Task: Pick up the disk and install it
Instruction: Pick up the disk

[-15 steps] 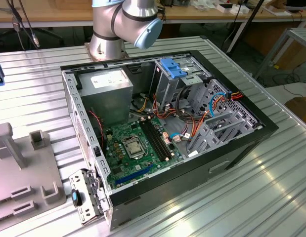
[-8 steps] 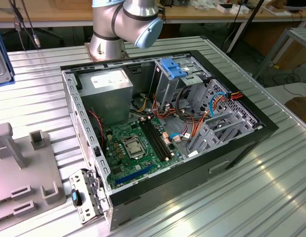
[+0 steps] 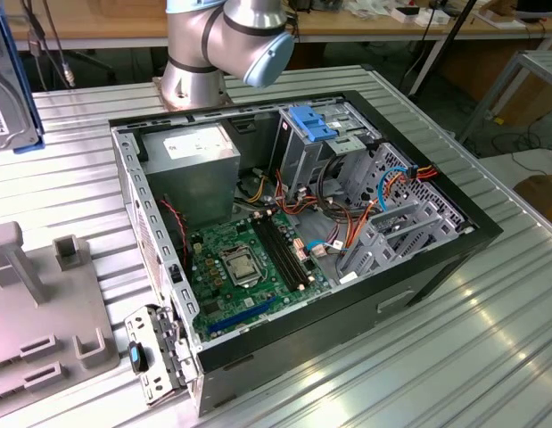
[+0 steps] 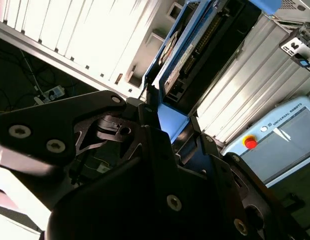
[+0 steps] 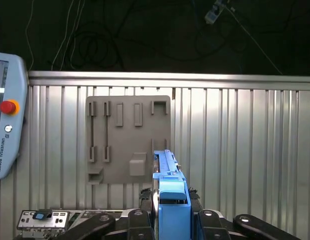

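Observation:
The disk [image 5: 169, 192] is a dark drive in a bright blue carrier frame, seen edge-on in the first wrist view. My gripper [image 5: 170, 222] is shut on it, with a black finger on either side. In the second wrist view the disk [image 4: 205, 40] sticks out past the gripper [image 4: 167, 120], its dark body and connector side showing. At the exterior view's left edge, part of the disk [image 3: 3, 94] hangs above the table, over the grey holder plate [image 3: 44, 303].
An open computer case [image 3: 472, 227] lies on the ribbed metal table with motherboard, cables and a metal drive cage with a blue bracket [image 3: 313, 120]. The arm's base [image 3: 213, 45] stands behind it. A teach pendant [image 5: 5, 130] lies beside the holder plate [image 5: 127, 140].

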Robot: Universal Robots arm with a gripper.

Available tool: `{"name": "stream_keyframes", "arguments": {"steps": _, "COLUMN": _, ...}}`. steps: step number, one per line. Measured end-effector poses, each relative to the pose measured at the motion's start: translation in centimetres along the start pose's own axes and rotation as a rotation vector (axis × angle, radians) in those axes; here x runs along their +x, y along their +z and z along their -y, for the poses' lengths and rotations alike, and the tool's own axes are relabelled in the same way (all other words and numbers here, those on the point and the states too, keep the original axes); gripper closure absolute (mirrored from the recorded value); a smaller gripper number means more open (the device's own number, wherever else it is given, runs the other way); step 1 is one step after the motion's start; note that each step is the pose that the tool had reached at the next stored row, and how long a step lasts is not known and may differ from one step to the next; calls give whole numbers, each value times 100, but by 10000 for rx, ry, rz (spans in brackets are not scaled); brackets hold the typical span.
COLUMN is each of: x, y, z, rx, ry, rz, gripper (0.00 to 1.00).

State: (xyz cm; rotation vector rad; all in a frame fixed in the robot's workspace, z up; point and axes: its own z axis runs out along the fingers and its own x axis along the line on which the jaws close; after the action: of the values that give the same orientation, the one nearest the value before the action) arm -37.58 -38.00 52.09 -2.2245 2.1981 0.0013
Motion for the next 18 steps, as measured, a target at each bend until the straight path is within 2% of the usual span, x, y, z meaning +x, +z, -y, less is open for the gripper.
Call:
{"name": "stream_keyframes", "arguments": {"steps": 7, "x": 2, "y": 2, "z": 150, "rx": 0, "ry": 0, "rz": 0, "gripper": 63}}
{"name": "stream_keyframes", "arguments": {"steps": 12, "x": 4, "y": 5, "z": 323, "rx": 0, "ry": 0, "rz": 0, "gripper": 63}}
{"name": "stream_keyframes", "arguments": {"steps": 14, "x": 4, "y": 6, "z": 348, "rx": 6, "ry": 0, "rz": -1, "gripper": 63}}
{"name": "stream_keyframes", "arguments": {"steps": 15, "x": 4, "y": 6, "z": 356, "rx": 17, "ry": 0, "rz": -1, "gripper": 63}}
{"name": "stream_keyframes", "arguments": {"steps": 17, "x": 5, "y": 8, "z": 393, "rx": 152, "ry": 24, "rz": -2, "gripper": 63}}
{"name": "stream_keyframes", "arguments": {"steps": 18, "x": 5, "y": 11, "z": 412, "rx": 163, "ry": 121, "rz": -4, "gripper": 63}}
